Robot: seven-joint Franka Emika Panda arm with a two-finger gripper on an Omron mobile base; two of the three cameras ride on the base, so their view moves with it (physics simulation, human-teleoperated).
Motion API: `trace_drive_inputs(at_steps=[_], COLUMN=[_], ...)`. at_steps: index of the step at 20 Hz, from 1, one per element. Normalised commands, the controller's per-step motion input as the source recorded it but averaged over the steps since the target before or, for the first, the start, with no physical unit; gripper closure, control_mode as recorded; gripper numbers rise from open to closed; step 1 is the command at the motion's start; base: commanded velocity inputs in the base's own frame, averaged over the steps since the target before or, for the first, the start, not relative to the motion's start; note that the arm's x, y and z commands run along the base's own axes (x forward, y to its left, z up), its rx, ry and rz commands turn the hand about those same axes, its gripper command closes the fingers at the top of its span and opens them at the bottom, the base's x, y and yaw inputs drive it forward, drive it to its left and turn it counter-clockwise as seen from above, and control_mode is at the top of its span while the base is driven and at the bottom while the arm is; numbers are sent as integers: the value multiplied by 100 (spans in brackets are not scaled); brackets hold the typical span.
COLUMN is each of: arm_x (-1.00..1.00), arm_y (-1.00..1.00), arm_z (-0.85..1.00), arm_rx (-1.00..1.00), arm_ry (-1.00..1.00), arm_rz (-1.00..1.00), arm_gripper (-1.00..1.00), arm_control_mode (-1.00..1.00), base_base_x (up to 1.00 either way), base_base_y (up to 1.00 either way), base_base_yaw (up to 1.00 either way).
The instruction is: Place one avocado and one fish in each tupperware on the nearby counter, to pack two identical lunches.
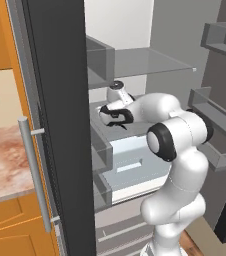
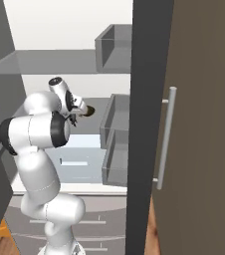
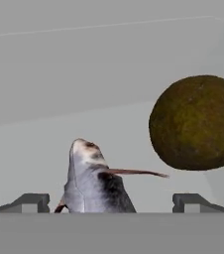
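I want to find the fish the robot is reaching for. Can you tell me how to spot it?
Look inside the open grey fridge, on the shelf where the white arm reaches in. Right in front of the hand, between its two dark fingers, lies the fish. It is slim and dark grey with a pale head and a thin reddish fin, unlike the round brown avocado beside it.

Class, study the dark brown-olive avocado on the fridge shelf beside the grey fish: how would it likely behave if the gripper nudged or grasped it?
The avocado looks nearly round, so a nudge would probably roll it along the smooth shelf. Its curved sides may slip between flat fingertips. It probably stays rigid when lifted.
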Motion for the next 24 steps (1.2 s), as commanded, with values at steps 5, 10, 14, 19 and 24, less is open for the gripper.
trace_drive_inputs(at_steps=[5,10,14,19,24], arm_x=[-3,-8,-86,-90,-82], arm_y=[-16,0,15,2,0], arm_z=[-19,-46,-72,-51,11], arm_rx=[0,0,0,0,1], arm_ry=[0,2,7,2,-16], arm_rz=[0,0,0,0,0], arm_gripper=[-100,-100,100,100,100], arm_control_mode=[-100,-100,-100,-100,-100], base_base_x=[0,0,0,0,0], base_base_y=[0,0,0,0,0], base_base_yaw=[0,0,0,0,0])
